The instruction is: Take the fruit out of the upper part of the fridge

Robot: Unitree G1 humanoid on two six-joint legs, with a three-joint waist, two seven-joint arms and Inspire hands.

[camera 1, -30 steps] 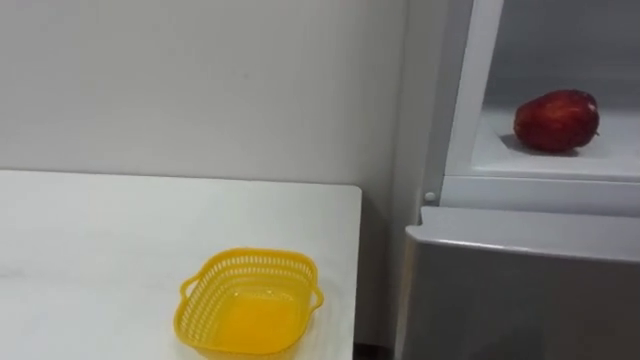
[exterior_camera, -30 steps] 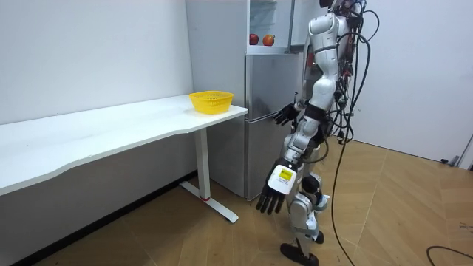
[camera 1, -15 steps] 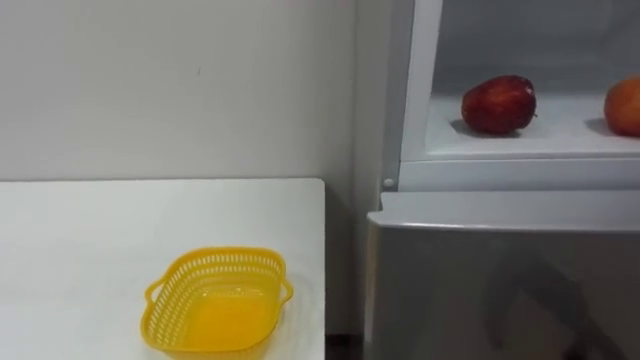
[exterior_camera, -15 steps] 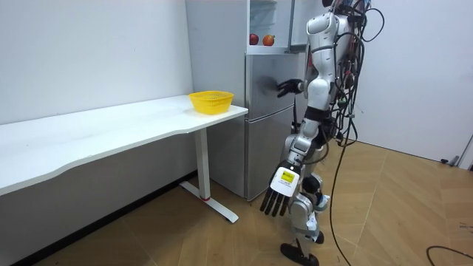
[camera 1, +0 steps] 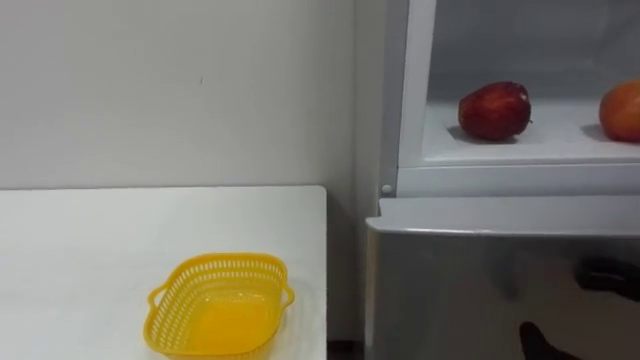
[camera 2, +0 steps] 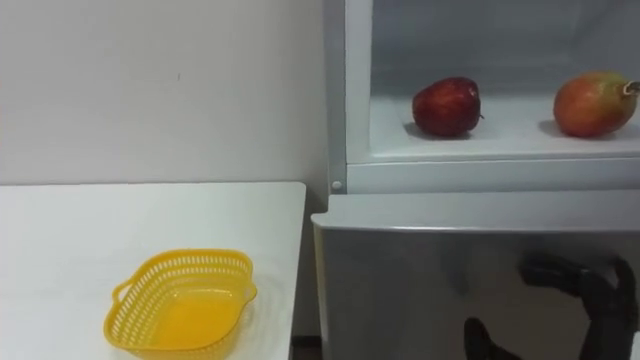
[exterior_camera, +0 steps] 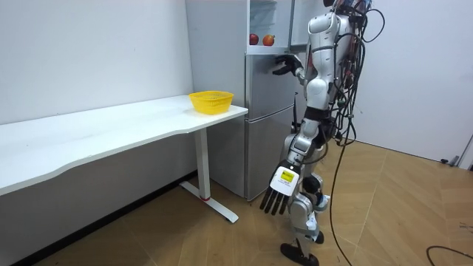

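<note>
Apple (camera 2: 446, 106), red, and orange-red fruit (camera 2: 592, 103) sit apart on open upper fridge shelf (camera 2: 500, 142), untouched. Right robot hand (camera 2: 570, 277) hovers before lower fridge door (camera 2: 400, 285), below shelf, fingers loosely spread, empty, likely poised to reach up. Left robot hand (exterior_camera: 279, 193) hangs by leg, fingers straight. Yellow basket (camera 2: 180, 300) waits empty on surface (camera 2: 100, 220), probable drop-off.

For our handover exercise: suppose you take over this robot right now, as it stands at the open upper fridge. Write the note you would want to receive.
Left hand: open, hanging at the robot's side, empty.
Right hand: open, raised in front of the fridge's lower door, below the shelf, empty.
Things: a red apple and an orange-red fruit lie apart on the upper shelf. The yellow basket sits empty on the white table beside the fridge.
Done: upper compartment open, robot in place.
Left: lift the right hand to the shelf, grasp a fruit, bring it out, probably to the basket.
</note>
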